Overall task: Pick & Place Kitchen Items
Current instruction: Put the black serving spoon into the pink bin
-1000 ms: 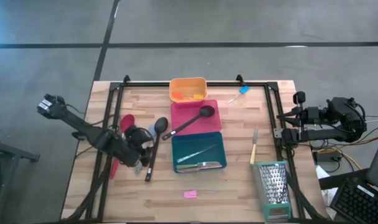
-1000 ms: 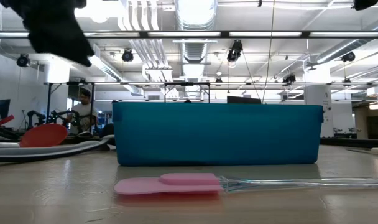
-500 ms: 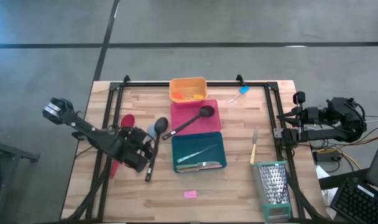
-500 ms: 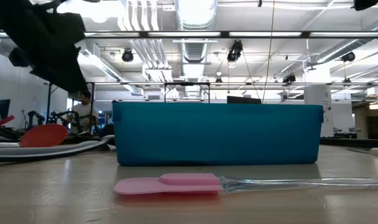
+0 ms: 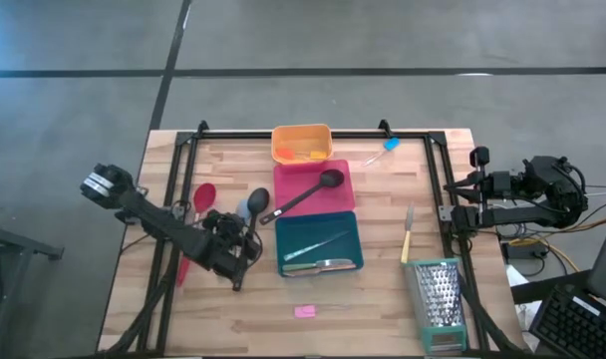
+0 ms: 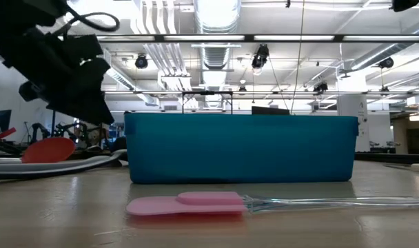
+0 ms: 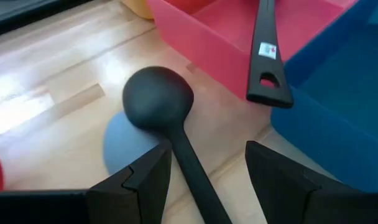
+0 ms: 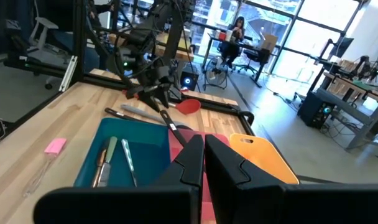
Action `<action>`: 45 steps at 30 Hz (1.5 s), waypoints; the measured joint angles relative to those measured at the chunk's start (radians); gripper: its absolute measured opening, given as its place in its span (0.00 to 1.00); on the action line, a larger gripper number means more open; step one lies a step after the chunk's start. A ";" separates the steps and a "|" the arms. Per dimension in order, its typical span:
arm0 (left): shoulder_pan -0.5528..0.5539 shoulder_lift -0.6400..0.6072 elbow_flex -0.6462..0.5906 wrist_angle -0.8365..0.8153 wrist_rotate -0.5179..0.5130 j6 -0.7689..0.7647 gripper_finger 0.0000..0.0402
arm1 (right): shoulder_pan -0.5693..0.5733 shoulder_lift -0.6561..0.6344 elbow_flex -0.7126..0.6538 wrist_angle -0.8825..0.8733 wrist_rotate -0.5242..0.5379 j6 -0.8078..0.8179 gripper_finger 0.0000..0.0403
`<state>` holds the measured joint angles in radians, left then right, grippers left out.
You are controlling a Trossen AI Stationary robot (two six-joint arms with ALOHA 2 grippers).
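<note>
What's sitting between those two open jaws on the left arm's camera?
The left wrist view shows the handle of a black spoon running between the open jaws of the left gripper. Its round bowl lies just ahead, partly over a grey spoon.

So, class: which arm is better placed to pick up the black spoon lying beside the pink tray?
Left. Its open tool straddles the black spoon; the right tool waits at the table's edge.

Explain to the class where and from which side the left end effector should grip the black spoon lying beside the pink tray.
Grip the black spoon on its thin straight handle just behind the round bowl, coming down from above. It lies flat on the table, and the open left end effector already straddles the handle, a finger on each side.
</note>
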<state>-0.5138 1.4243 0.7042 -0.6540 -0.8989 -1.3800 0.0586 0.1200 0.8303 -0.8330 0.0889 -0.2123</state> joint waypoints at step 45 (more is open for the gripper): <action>0.187 0.329 -0.002 0.242 0.036 -0.017 0.30 | 0.000 0.000 0.000 0.000 0.000 0.001 0.02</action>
<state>-0.3270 1.7534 0.7022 -0.4121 -0.8626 -1.3969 0.0586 0.1200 0.8303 -0.8330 0.0887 -0.2108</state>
